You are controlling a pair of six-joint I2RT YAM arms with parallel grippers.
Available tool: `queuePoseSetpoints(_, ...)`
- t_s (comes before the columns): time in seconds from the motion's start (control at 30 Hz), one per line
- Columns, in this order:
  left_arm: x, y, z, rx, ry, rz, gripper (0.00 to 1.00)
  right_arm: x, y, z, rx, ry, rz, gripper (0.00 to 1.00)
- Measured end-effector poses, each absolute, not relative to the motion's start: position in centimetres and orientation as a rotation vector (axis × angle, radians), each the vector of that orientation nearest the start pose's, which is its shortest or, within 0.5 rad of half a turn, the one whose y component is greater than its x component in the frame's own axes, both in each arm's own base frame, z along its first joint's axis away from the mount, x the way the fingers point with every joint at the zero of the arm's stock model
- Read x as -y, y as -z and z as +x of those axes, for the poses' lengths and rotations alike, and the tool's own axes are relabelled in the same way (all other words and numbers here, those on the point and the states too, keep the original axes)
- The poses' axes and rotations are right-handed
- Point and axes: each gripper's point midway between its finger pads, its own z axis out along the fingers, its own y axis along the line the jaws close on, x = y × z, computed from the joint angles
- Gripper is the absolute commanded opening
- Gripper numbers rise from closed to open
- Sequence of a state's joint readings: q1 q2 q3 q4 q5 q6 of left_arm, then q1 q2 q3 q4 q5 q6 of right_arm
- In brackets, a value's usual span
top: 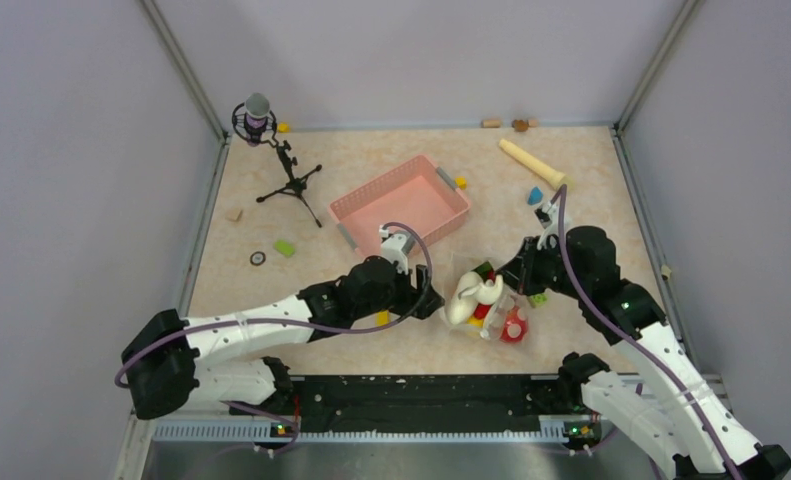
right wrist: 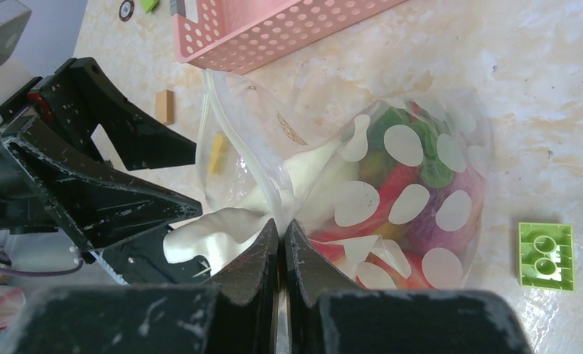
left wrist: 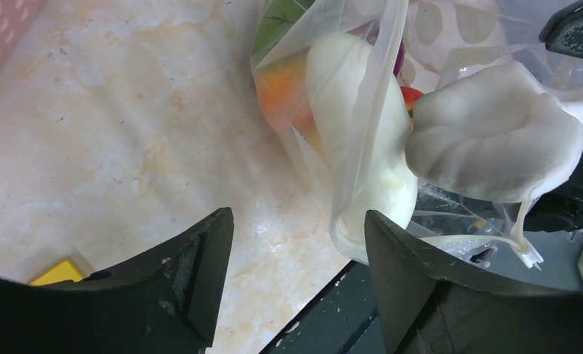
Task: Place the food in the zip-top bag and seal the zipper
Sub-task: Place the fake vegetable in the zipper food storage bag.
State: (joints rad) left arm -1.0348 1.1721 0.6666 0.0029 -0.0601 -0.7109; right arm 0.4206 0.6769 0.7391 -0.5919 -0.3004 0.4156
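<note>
Right gripper [right wrist: 282, 225] is pinching shut on the clear dotted plastic zip-top bag [right wrist: 421, 147] by the marbled counter's [top: 371, 170] near edge; left gripper [left wrist: 297, 217] is gaping open, empty, beside it.

Top camera looks down from six o'clock; wrist cameras sit close — left facing three o'clock, right nine — all sharing the zip-top bag [top: 491, 305].

Arms angled inward, left end effector [left wrist: 299, 221] wide open, right end effector [right wrist: 282, 228] tight on the zip-top bag [right wrist: 421, 199]
</note>
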Motion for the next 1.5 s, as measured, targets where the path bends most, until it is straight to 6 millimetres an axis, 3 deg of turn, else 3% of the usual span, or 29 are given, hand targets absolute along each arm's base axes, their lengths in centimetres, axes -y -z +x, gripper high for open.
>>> queuePoseSetpoints(0.13,33.2,-14.2,17.4,-2.2,1.012,0.304,0.61,-16.0,-20.1,19.1,-2.173,-0.806,-0.193,0.04)
queuePoseSetpoints(0.43,34.4,-13.0,17.7,-2.218,1.036,0.284,0.28,-16.0,-20.1,19.2,-2.173,-0.803,-0.192,0.04)
queuePoseSetpoints(0.57,34.5,-12.7,17.6,-2.226,1.034,0.291,0.0,-16.0,-20.1,19.2,-2.173,-0.802,-0.191,0.04)
queuePoseSetpoints(0.8,34.7,-13.4,16.9,-2.225,1.078,0.319,0.0,-15.6,-20.0,19.5,-2.179,-0.773,-0.166,0.0)
queuePoseSetpoints(1.17,34.9,-21.4,15.2,-2.038,1.273,0.377,0.0,-13.9,-21.3,21.2,-2.244,-0.615,-0.078,0.0)
queuePoseSetpoints(1.5,36.2,-25.5,16.3,-1.972,1.302,0.353,0.0,-11.6,-20.5,23.4,-2.366,-0.349,0.031,0.0)
